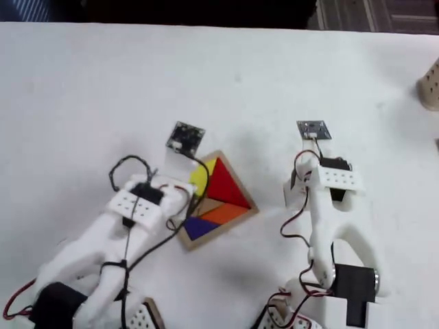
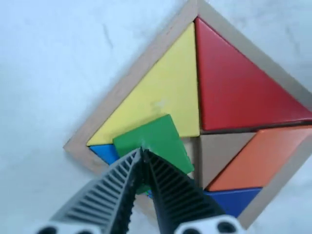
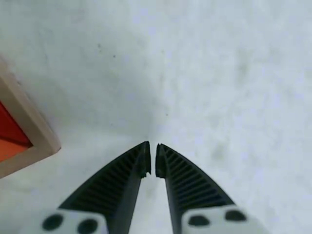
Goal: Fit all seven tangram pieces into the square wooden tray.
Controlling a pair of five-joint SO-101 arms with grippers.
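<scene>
The table [image 1: 274,75] is a plain white surface with small grey marks. Behind its far edge the room is dark [image 1: 171,10], with a striped patch [image 1: 384,14] at one side. A beige object with holes [image 1: 431,86] stands at the table's edge.

The square wooden tray [image 2: 131,80] lies on the table under the left arm, turned so that 1 corner points away from the arms. Inside it, the yellow triangle [image 2: 156,97] and the red triangle [image 2: 234,83] lie flat, side by side. The orange piece [image 2: 258,156] is next to the red one. 2 blue parts [image 2: 234,200] show near the closest rim. 1 slot [image 2: 219,151] shows bare wood.

The green square [image 2: 156,141] is not seated. It lies across the yellow triangle's edge and partly over that slot. The left gripper [image 2: 144,153] has its fingers closed together, with the tips on the green square. I cannot tell if they pinch it.

The right gripper [image 3: 151,158] hangs over bare table beside the tray's corner, fingers almost together and holding nothing.
</scene>
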